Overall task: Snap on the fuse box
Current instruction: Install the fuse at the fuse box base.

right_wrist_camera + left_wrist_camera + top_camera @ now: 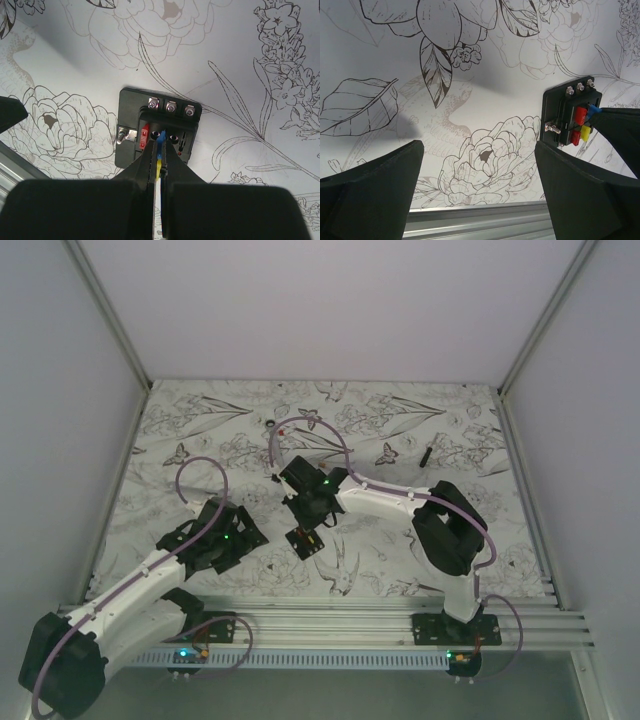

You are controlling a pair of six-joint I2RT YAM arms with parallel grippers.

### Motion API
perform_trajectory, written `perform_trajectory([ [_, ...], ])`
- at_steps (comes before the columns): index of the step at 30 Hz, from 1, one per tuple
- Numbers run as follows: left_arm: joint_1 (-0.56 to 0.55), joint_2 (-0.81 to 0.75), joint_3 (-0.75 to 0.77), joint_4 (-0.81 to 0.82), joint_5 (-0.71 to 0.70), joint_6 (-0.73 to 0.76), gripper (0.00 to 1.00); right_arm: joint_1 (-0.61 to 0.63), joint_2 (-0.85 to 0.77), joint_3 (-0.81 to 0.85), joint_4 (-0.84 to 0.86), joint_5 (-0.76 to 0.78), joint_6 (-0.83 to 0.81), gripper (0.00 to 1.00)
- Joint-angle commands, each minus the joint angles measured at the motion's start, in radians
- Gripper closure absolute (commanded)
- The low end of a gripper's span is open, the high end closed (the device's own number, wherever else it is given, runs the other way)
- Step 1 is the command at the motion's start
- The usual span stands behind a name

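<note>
The fuse box point(307, 543) is a small black block lying flat on the flower-print mat at centre front. In the right wrist view the fuse box point(131, 125) shows three screws on top, a red fuse point(144, 137) and a blue fuse point(160, 137). My right gripper point(160, 143) points down on it, shut on the blue fuse, with a yellow fuse point(158, 169) showing between the fingers. From above, the right gripper point(305, 520) stands right over the box. My left gripper point(477, 150) is open and empty, left of the box point(559, 107); from above it point(238, 538) hovers low.
A thin black stick point(427, 454) lies at the back right and a small ring point(268, 424) at the back centre. The aluminium rail point(350, 625) runs along the near edge and also shows in the left wrist view point(480, 222). Walls enclose the mat.
</note>
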Motion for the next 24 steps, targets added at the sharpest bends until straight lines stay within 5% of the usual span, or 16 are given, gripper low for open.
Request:
perform_trajectory([
  [1,0.006,0.001,-0.003,-0.037,0.014,0.015,0.01,-0.006,-0.008,0.001,-0.012,-0.022,0.021,1.0],
  [24,0.006,0.01,0.001,-0.039,0.024,0.019,0.01,0.004,0.019,-0.087,-0.068,0.067,-0.034,1.0],
])
